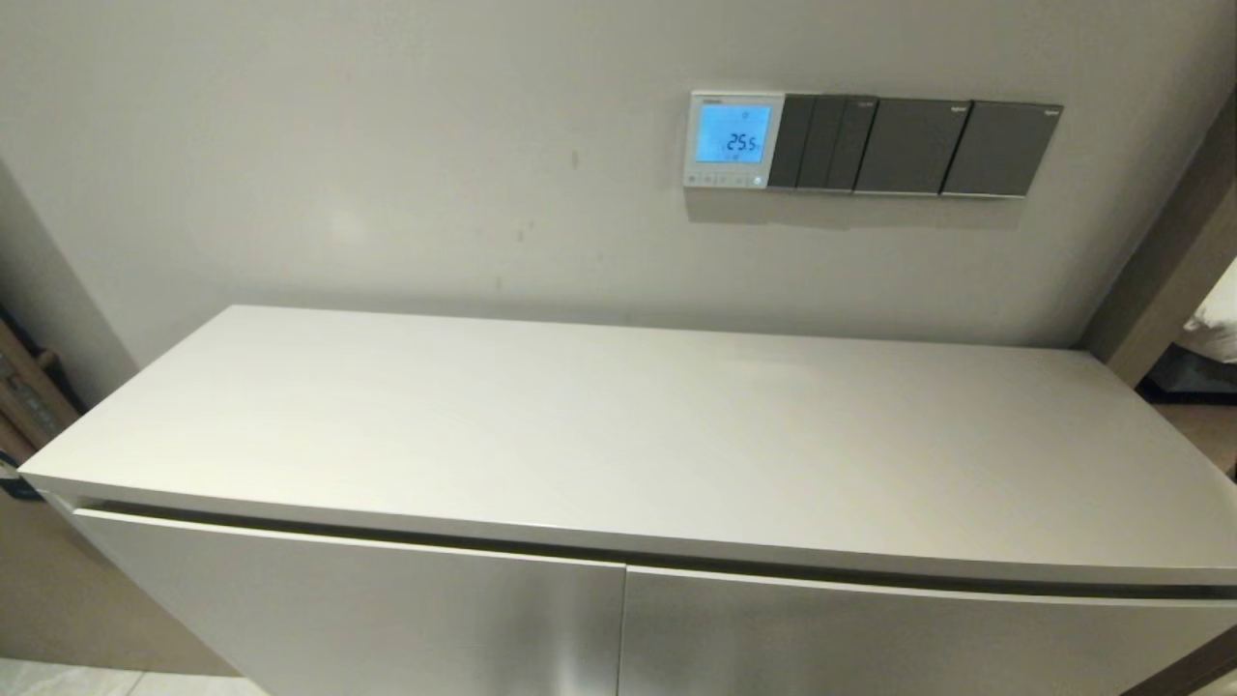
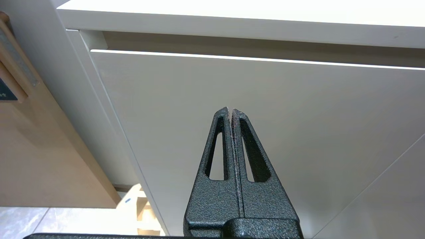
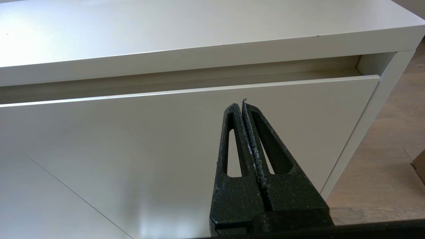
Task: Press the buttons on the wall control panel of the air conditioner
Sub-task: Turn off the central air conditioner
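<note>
The left gripper (image 2: 231,111) hangs low before the white cabinet's (image 1: 618,425) left door, fingers pressed together on nothing. The right gripper (image 3: 243,105) sits likewise before the right door, pinched nearly shut. Far up on the wall, the air conditioner's wall control panel (image 1: 733,140) glows blue, its buttons (image 1: 723,179) beneath, dark grey switch plates (image 1: 913,147) touching its right side.

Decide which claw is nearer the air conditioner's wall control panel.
Right, probably. The panel hangs right of centre above the cabinet. Both claws are low before the cabinet doors: the left claw near its left end, the right claw near its right.
</note>
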{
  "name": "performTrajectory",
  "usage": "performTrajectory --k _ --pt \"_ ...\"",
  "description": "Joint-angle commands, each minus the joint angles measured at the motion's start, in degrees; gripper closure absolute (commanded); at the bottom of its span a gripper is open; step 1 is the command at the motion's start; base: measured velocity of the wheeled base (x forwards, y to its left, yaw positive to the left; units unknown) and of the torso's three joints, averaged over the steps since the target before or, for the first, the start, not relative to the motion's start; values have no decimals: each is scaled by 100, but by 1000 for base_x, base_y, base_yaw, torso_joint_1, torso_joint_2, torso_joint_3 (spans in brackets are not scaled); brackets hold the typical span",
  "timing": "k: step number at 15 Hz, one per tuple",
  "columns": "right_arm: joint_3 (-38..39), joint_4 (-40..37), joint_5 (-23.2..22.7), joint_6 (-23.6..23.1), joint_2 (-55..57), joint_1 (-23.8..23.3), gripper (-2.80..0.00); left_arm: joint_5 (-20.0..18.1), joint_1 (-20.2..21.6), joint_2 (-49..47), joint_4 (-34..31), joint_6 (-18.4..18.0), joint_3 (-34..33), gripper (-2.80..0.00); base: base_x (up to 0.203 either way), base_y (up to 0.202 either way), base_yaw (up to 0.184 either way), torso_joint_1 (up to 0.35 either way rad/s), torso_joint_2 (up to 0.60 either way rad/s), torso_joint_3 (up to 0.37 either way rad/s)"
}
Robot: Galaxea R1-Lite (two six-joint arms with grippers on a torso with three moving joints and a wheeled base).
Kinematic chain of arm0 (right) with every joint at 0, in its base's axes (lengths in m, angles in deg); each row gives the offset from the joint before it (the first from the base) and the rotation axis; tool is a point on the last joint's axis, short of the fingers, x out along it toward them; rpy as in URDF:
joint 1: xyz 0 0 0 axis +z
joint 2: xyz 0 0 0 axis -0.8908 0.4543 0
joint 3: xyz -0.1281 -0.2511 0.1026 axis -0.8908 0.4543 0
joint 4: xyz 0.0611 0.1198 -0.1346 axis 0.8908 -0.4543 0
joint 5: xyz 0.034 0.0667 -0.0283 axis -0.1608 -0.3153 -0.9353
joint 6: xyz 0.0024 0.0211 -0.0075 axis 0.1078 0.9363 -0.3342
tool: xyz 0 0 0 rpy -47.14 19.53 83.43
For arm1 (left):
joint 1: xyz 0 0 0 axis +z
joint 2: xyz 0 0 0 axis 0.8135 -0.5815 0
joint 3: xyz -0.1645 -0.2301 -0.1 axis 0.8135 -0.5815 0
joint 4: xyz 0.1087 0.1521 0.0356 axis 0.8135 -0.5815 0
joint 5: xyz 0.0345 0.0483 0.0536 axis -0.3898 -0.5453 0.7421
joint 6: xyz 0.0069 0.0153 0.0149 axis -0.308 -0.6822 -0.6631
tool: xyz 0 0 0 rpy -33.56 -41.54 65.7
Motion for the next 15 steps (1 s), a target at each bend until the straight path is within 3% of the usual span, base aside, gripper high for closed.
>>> performTrajectory --k 1,12,15 --pt "18 6 2 0 11 4 0 1 -1 -2 -2 0 0 0 0 0 0 0 0 0" --pt "-47 -9 -1 -116 23 4 0 1 -1 -9 0 0 0 0 0 0 0 0 0 0" --pt "-689 -22 -30 -133 413 12 0 1 -1 -7 -2 0 0 0 0 0 0 0 0 0"
